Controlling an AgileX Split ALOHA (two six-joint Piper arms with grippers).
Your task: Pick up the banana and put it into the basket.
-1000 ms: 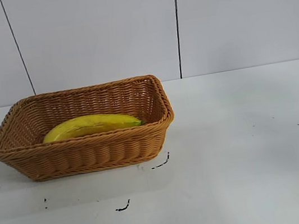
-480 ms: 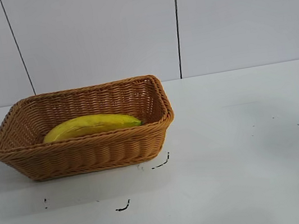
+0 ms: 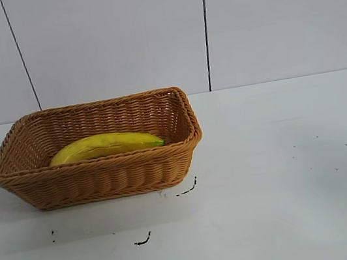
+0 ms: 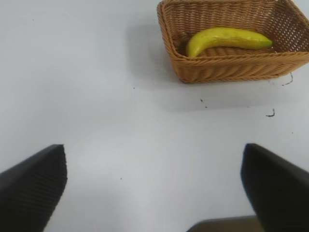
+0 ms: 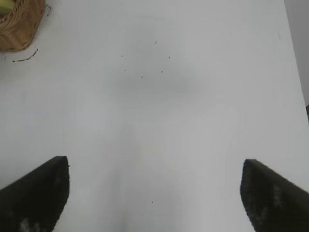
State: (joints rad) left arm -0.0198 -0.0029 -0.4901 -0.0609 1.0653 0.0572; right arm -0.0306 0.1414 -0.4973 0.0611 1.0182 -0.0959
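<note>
Your banana [image 3: 105,145] lies inside the basket [image 3: 102,178], on its floor, close behind the near wall in the exterior view. Its long axis runs along the basket's length, left to right in that view, with the dark-green tip toward the right-hand short wall and the blunter yellow end toward the left. It curves gently, with the arch upward. The basket sits on the white worktop [image 3: 287,178], left of centre, with a few small black marks on the surface just in front of it.

You will find no brand, label or writing on any of these things.

Your left gripper [image 4: 153,188] hangs over bare worktop with its jaws spread wide and nothing between them; the basket and banana [image 4: 227,38] lie well apart from it, ahead and off to one side. Your right gripper [image 5: 154,191] also has its jaws wide apart and empty, over bare worktop, with only a corner of the basket [image 5: 19,24] showing far off.
</note>
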